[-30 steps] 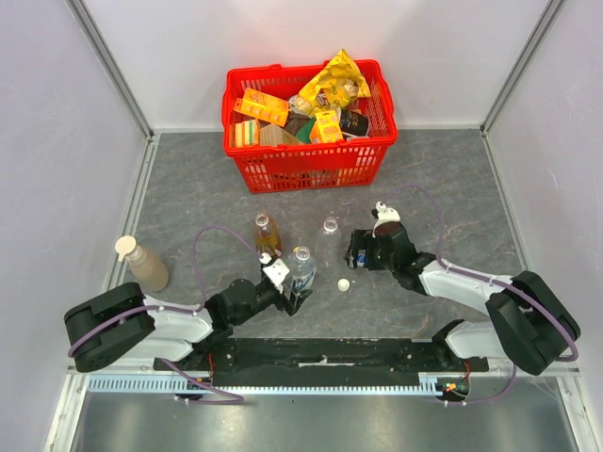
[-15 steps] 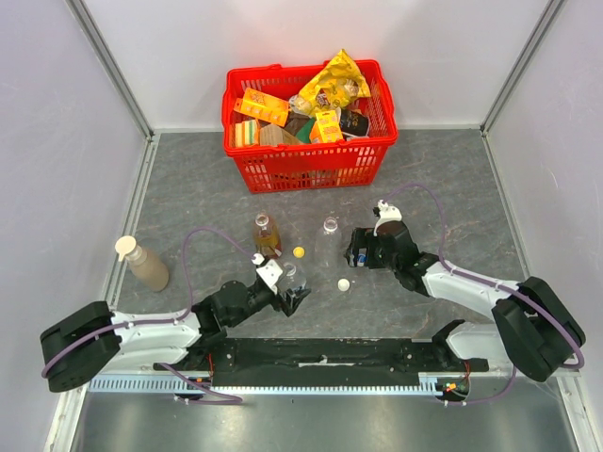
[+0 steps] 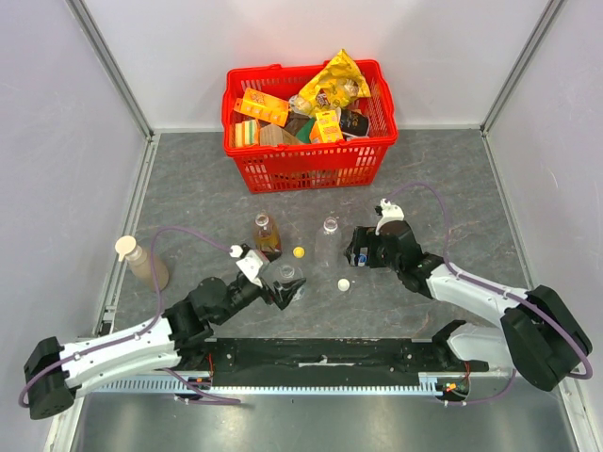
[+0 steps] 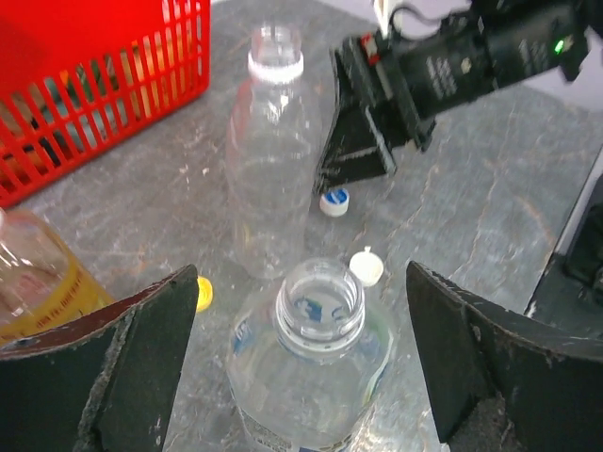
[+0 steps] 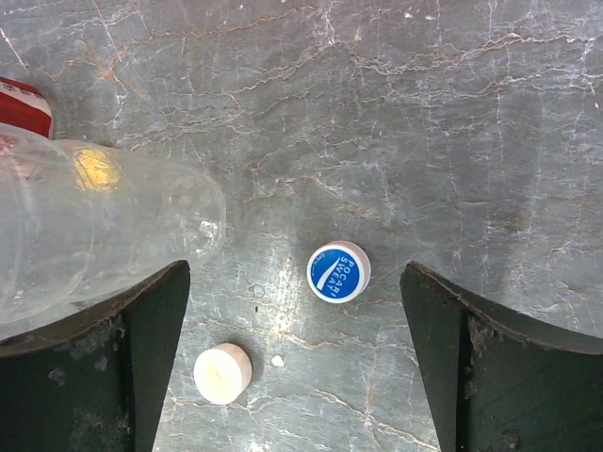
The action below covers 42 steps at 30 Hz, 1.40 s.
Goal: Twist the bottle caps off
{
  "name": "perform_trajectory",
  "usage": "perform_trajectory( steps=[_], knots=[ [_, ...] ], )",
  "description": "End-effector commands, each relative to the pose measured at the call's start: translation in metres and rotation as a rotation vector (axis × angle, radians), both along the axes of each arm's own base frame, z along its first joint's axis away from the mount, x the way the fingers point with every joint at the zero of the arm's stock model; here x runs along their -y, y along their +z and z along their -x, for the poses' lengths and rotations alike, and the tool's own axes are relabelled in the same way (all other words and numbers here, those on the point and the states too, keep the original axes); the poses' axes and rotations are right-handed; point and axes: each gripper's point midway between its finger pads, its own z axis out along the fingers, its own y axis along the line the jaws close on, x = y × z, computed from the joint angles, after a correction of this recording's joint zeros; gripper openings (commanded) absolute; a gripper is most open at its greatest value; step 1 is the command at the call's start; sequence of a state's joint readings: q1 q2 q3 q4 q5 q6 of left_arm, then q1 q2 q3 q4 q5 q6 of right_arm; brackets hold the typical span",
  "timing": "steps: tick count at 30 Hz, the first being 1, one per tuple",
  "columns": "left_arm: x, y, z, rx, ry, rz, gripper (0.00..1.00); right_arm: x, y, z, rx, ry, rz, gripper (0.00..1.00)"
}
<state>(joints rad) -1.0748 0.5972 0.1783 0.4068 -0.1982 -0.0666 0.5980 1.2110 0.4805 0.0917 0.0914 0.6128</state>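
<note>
All three caps lie loose on the table. The yellow cap is beside an amber bottle. The white cap and blue cap lie near my right gripper. My left gripper is open, its jaws either side of an uncapped labelled clear bottle without touching it. My right gripper is open and empty over the blue cap. An uncapped empty clear bottle stands between the grippers.
A brownish bottle with a wide beige cap stands at the left. A red basket full of groceries sits at the back. Side walls close in the table left and right.
My left gripper has risen. The yellow cap, hidden before, now shows. The right gripper has barely moved.
</note>
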Motion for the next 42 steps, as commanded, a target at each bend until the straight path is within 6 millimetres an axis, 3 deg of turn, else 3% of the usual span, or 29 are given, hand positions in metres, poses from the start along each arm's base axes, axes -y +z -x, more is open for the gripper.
perform_trajectory(
  steps=[1,7,12,16,24,28,35,42],
  knots=[
    [-0.004,0.035,0.004,-0.034,0.004,0.036,0.96,-0.003,0.018,-0.008,0.039,-0.008,-0.029,0.98],
    [-0.007,0.083,0.010,-0.011,-0.019,0.055,1.00,-0.005,0.028,-0.009,0.055,-0.002,-0.043,0.98],
    [-0.011,0.110,0.004,-0.068,0.039,0.117,1.00,-0.006,0.041,-0.010,0.083,-0.007,-0.070,0.98],
    [-0.014,0.107,-0.004,-0.137,0.107,0.075,1.00,-0.005,0.051,-0.010,0.103,-0.010,-0.075,0.98],
    [-0.017,0.129,-0.011,-0.181,0.167,0.120,1.00,-0.001,0.089,-0.014,0.184,-0.019,-0.095,0.98],
    [-0.038,0.131,-0.028,-0.192,0.329,0.140,1.00,0.002,0.108,-0.013,0.216,-0.023,-0.099,0.98],
    [-0.102,0.132,-0.057,-0.187,0.752,0.114,1.00,0.003,0.138,-0.020,0.282,-0.024,-0.093,0.98],
    [-0.116,0.140,-0.061,-0.124,0.820,0.066,1.00,0.008,0.176,-0.032,0.366,-0.058,-0.079,0.98]
  ],
)
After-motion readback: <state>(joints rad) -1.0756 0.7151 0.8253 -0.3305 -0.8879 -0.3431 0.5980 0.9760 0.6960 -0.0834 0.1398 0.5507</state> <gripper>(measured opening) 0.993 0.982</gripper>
